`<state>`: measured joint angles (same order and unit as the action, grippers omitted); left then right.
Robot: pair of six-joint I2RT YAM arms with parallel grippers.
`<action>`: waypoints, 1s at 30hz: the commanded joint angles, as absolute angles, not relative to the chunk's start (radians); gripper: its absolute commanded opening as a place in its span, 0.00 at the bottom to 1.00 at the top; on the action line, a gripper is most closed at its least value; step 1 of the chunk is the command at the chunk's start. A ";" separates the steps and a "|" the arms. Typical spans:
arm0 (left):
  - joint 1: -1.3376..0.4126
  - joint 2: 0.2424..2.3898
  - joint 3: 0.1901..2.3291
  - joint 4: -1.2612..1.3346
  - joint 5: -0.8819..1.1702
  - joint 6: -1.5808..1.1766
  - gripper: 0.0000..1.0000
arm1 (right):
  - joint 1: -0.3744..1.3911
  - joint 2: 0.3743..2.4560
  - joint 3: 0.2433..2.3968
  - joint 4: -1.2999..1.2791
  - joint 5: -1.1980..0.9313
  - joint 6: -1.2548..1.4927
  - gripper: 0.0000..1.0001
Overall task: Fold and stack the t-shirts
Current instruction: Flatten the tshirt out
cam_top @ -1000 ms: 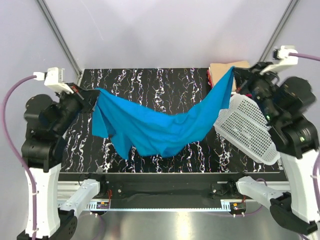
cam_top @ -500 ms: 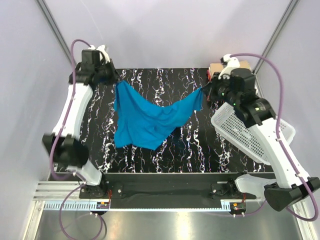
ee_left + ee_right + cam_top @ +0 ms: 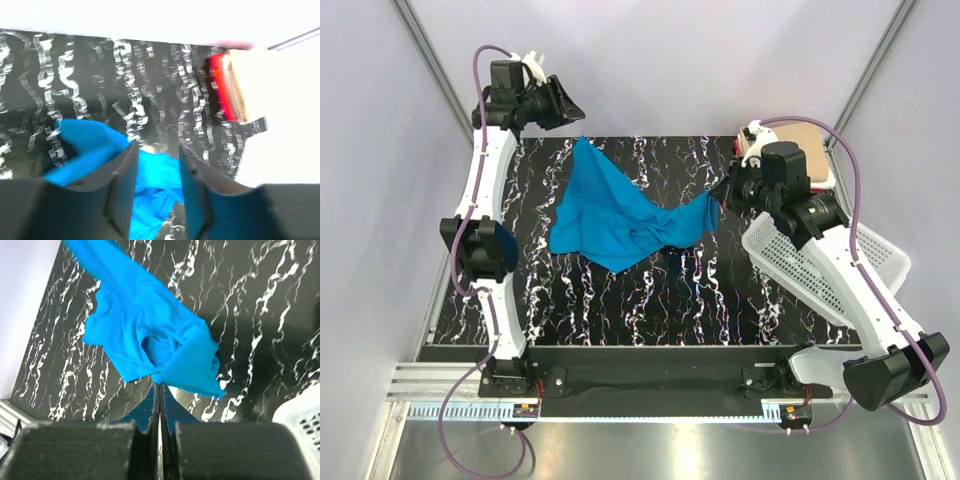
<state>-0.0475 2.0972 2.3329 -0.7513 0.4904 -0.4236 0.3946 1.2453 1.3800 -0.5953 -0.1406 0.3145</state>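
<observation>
One blue t-shirt lay rumpled across the middle of the black marbled counter. The right jaws were closed on its right-hand corner, pinching the cloth. Farther back, the left jaws stood apart and empty, raised just beyond the shirt's far tip.

- Work surface: a black table with white marble-like veining spans the scene from left to right.
- Container: a white perforated plastic basket lies tilted at the right side of the table. Its right part reaches past the table's right edge.
- Enclosure: a grey metal left strut and right strut run slanted at the far corners, in front of the plain pale walls.
- Near edge: a black bar comes first. A silver slotted rail and a brushed-metal plate lie nearer.
</observation>
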 commanded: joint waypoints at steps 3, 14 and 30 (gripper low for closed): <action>-0.108 1.886 2.078 -0.726 0.447 -0.401 0.55 | 0.393 1.220 1.348 -0.554 -0.163 0.365 0.00; -0.357 1.411 1.143 -0.434 0.296 -0.443 0.58 | 0.393 1.273 1.382 -0.549 -0.114 0.356 0.00; -0.457 1.648 1.094 -0.301 0.146 -0.506 0.52 | 0.393 1.268 1.285 -0.457 -0.092 0.332 0.00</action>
<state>-0.4606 1.6756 1.0569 -0.2977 0.2733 -0.4927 0.3946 1.2602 1.2907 -0.5217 -0.1425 0.3622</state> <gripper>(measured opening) 0.526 0.009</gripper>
